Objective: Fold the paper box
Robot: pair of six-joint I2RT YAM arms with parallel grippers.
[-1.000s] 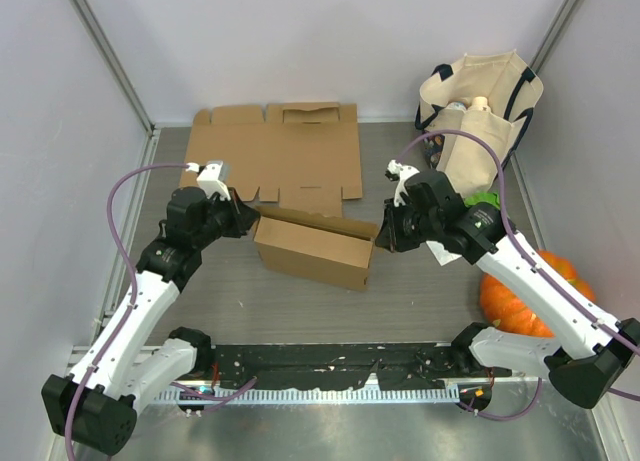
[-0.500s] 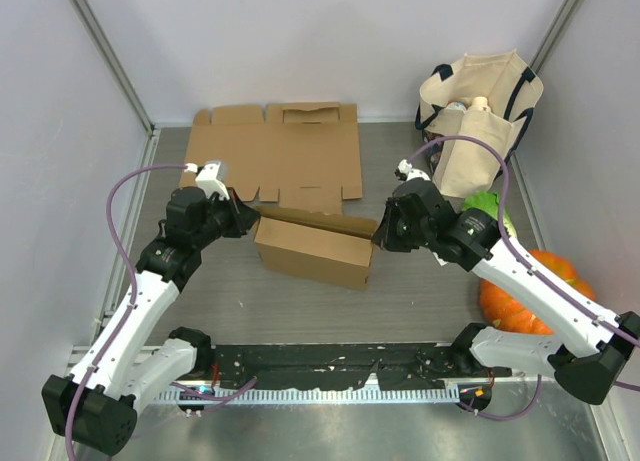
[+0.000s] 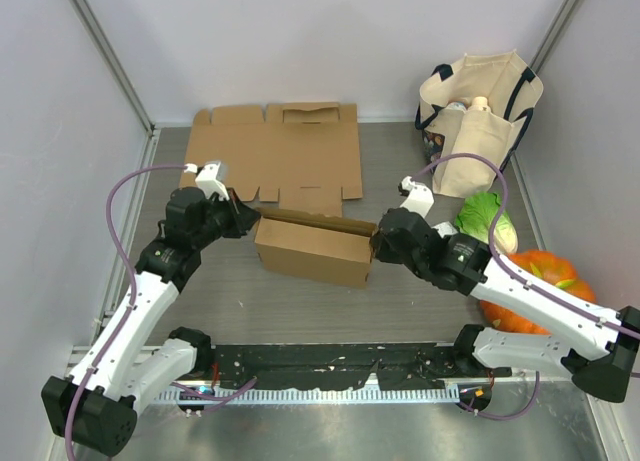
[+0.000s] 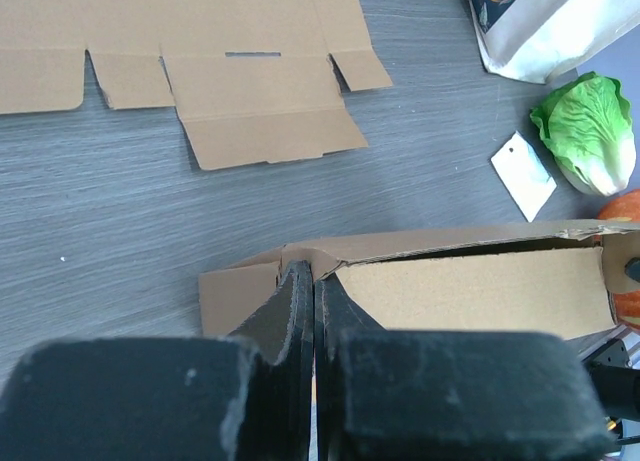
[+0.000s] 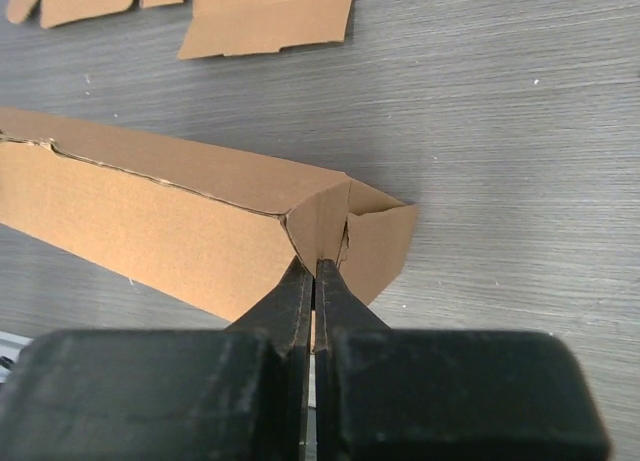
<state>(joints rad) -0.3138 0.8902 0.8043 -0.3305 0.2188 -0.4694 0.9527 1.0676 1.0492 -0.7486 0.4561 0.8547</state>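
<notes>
Bracing the paper box [image 3: 315, 249] at both ends, left gripper [image 4: 305, 281] and right gripper [image 5: 318, 273] jab in, fingers pressed together, likely to tuck its end flaps [image 5: 382, 239] inward.

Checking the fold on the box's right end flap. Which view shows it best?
Right wrist view: the end flap of the box fills the centre, the right pincer shut on its fold. The top view shows it tiny beside the arm; the left wrist barely catches that end.

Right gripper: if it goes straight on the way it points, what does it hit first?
The end flap of the half-folded brown cardboard box. The right gripper is shut, and its tips look to be touching that flap's crease, though depth is unclear.
</notes>
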